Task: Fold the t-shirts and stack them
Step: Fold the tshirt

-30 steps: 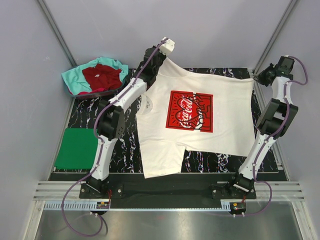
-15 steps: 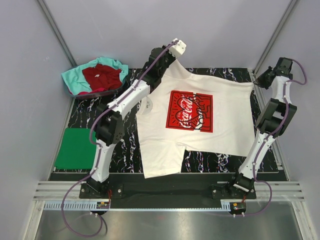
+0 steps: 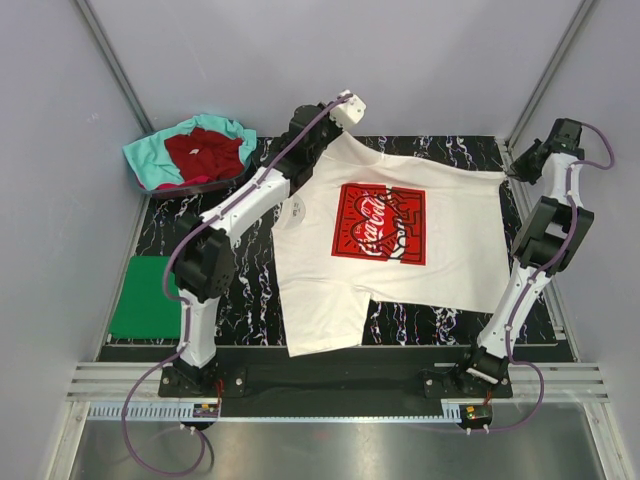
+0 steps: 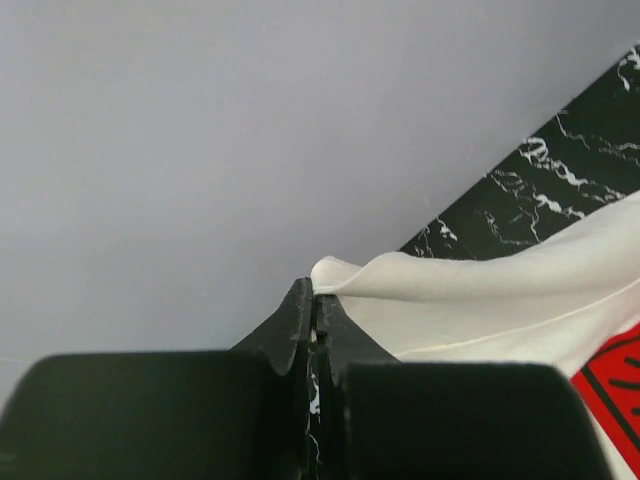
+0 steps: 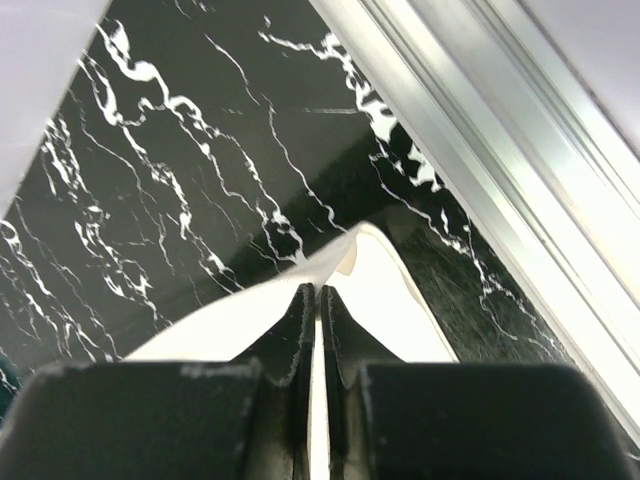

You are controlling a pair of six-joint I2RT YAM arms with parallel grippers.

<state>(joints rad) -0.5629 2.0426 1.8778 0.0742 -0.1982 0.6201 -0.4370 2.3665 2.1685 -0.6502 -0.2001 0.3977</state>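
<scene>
A white t-shirt [image 3: 320, 290] with a red rectangular chest print [image 3: 379, 223] lies spread over the black marbled mat [image 3: 250, 300], print up. My left gripper [image 3: 337, 133] is shut on its far left corner, held well above the mat. In the left wrist view the gripper [image 4: 313, 290] pinches the white cloth [image 4: 480, 300] at the fingertips. My right gripper [image 3: 511, 171] is shut on the far right corner. In the right wrist view the cloth [image 5: 385, 290] runs between the tips of the gripper [image 5: 319, 290]. The far edge is stretched between both grippers.
A folded green t-shirt [image 3: 150, 297] lies flat at the mat's left edge. A basket [image 3: 150, 183] at the far left holds a teal t-shirt [image 3: 150, 155] with a dark red one [image 3: 205, 152] on top. Grey walls and an aluminium rail [image 5: 480, 180] close in the far side.
My left gripper swung right with its corner, then came back a little. The right corner dropped slightly and the shirt's far edge now lies lower and straighter.
</scene>
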